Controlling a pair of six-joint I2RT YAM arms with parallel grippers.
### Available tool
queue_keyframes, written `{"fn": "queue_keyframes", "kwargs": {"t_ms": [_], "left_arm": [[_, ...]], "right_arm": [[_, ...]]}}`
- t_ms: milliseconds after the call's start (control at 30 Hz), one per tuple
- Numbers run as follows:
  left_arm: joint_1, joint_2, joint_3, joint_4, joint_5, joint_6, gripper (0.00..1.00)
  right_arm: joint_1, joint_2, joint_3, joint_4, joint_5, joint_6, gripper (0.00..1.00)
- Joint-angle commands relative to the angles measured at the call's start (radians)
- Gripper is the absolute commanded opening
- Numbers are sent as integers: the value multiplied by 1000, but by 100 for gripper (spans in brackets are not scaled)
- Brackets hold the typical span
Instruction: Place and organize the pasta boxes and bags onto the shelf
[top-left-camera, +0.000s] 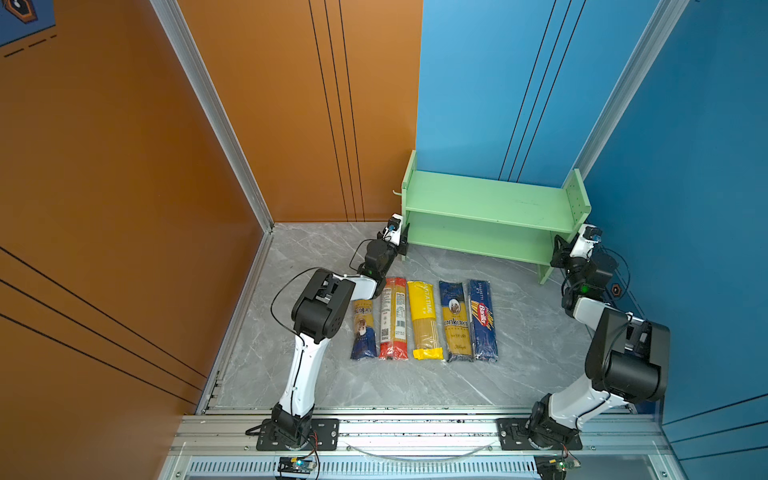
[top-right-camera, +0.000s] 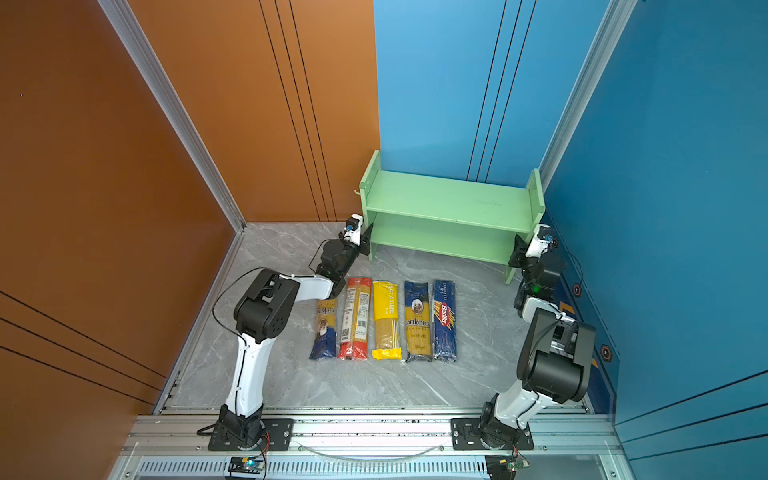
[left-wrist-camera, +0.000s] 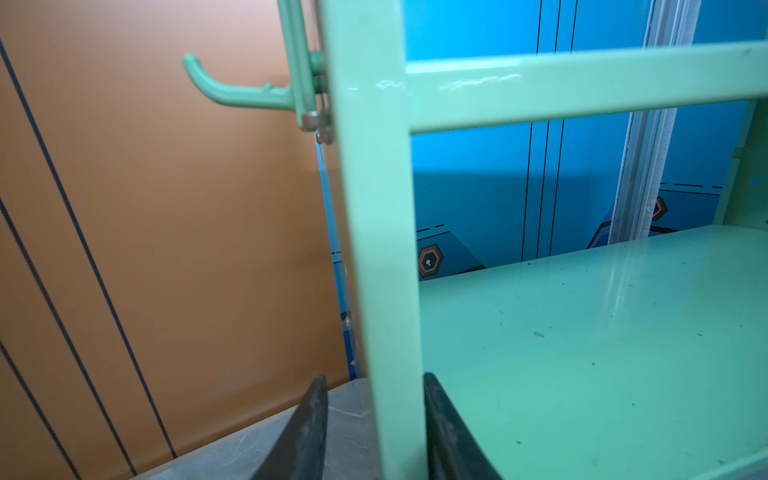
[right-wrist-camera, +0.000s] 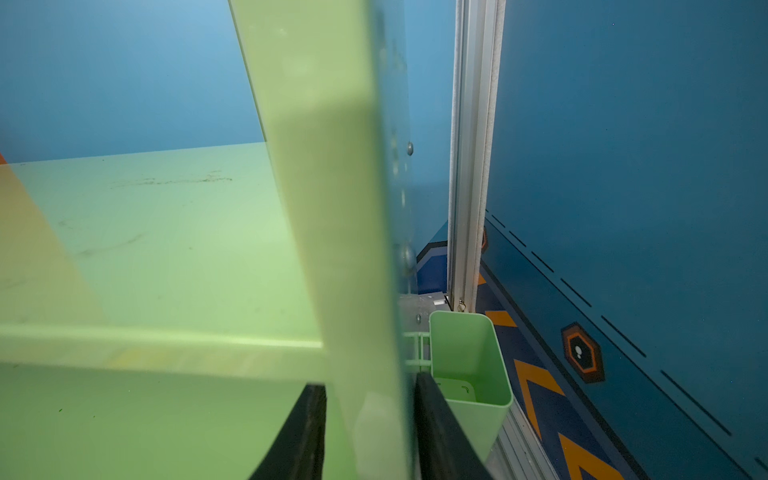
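The light-green shelf (top-left-camera: 486, 199) (top-right-camera: 449, 199) stands at the back against the blue wall, with both tiers bare. My left gripper (top-left-camera: 405, 241) (left-wrist-camera: 374, 376) straddles its left side panel (left-wrist-camera: 374, 249): one finger touches it, the other stands a little off, so it is open. My right gripper (top-left-camera: 557, 249) (right-wrist-camera: 369, 380) is partly open around the right side panel (right-wrist-camera: 349, 249). On the floor in front lie the pasta packs in a row: an ankara bag (top-left-camera: 362, 328) partly under my left arm, a red-ended bag (top-left-camera: 392, 318), a yellow bag (top-left-camera: 424, 320), another ankara bag (top-left-camera: 455, 320) and a Barilla pack (top-left-camera: 483, 318).
A green hook (left-wrist-camera: 216, 85) sticks out of the shelf's left side, and a small green cup (right-wrist-camera: 469, 365) hangs on its right side. An orange wall (top-left-camera: 124, 208) closes the left, a blue wall (top-left-camera: 685, 166) the right. An aluminium rail (top-left-camera: 415, 432) runs along the front.
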Motion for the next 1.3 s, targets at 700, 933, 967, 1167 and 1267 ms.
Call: {"fn": "queue_keyframes", "kwargs": {"t_ms": [700,933,967,1167,1267], "left_arm": [[4,16,13,60,-28,-14,0],[1,9,-3,69,-42,-16,0],[0,6,-7,68,-48,-16,0],[-1,-19,-39,73,-70,-8,0],[4,-33,-61,82,-77,-7,0]], "right_arm": [[22,28,28,-12,-4,-22,9],[24,33,23,6,1,-22,0],[25,34,22,11,6,-19,0],[38,37,25,15,-14,-12,0],[50,37,25,13,-15,-17,0]]}}
